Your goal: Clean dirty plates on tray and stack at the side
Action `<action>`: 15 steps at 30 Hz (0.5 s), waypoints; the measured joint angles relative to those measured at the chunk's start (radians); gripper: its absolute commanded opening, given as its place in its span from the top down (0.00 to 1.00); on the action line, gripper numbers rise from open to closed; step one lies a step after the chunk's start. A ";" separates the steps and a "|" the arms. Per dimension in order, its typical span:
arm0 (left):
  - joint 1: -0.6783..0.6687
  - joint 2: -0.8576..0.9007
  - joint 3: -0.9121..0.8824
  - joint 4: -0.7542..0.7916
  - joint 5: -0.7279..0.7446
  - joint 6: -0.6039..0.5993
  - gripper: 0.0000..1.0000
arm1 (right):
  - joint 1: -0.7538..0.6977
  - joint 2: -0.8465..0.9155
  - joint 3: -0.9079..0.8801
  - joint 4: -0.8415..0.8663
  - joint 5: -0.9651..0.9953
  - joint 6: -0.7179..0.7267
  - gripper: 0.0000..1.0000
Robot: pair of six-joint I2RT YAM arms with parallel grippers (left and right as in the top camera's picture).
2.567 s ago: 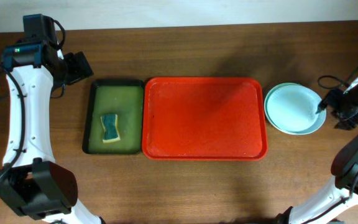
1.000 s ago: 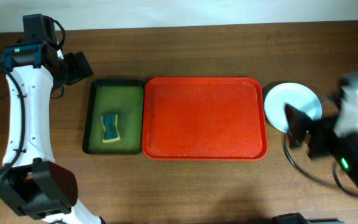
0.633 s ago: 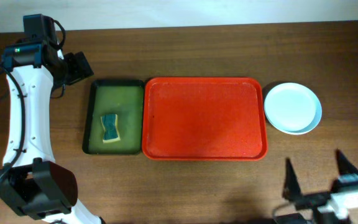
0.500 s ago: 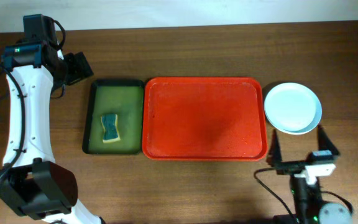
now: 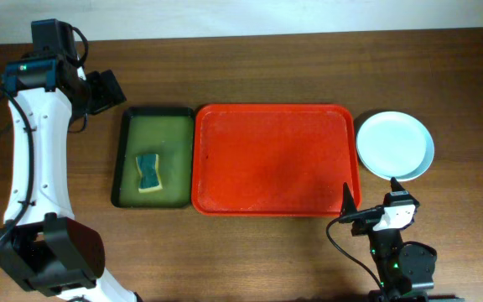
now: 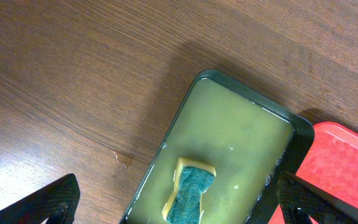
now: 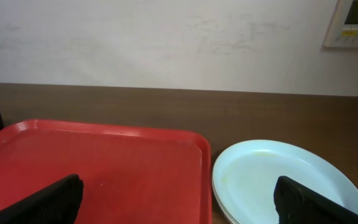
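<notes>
The red tray [image 5: 275, 159] lies in the middle of the table with nothing on it; it also shows in the right wrist view [image 7: 104, 162]. The plates [image 5: 395, 145] sit in a stack on the table just right of the tray. The top plate [image 7: 284, 180] is pale, with a faint yellowish trace near its left rim. My right gripper [image 5: 372, 197] is open and empty at the front, facing the tray's right front corner and the stack [image 7: 179, 199]. My left gripper [image 5: 106, 91] is open and empty at the back left, looking down at the green tray [image 6: 179, 202].
A dark green tray [image 5: 153, 126] with greenish liquid lies against the red tray's left side. A yellow and blue-green sponge [image 5: 148, 172] lies in it and also shows in the left wrist view [image 6: 188, 190]. A wall stands behind the table [image 7: 166, 43].
My right arm has left the plate stack at the far right and swung down to the table's front, then settled facing the tray and stack. The left arm has not moved.
</notes>
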 measured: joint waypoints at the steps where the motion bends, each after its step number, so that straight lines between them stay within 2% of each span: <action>1: 0.000 0.000 0.000 0.000 0.000 0.000 0.01 | 0.000 0.000 0.000 0.000 0.000 0.001 0.01; 13: -0.004 -0.005 0.000 0.000 0.000 0.000 0.01 | 0.000 0.000 0.000 0.000 0.000 0.001 0.01; 15: -0.023 -0.087 -0.003 0.000 -0.001 0.000 0.01 | 0.000 0.000 0.000 0.000 0.000 0.000 0.01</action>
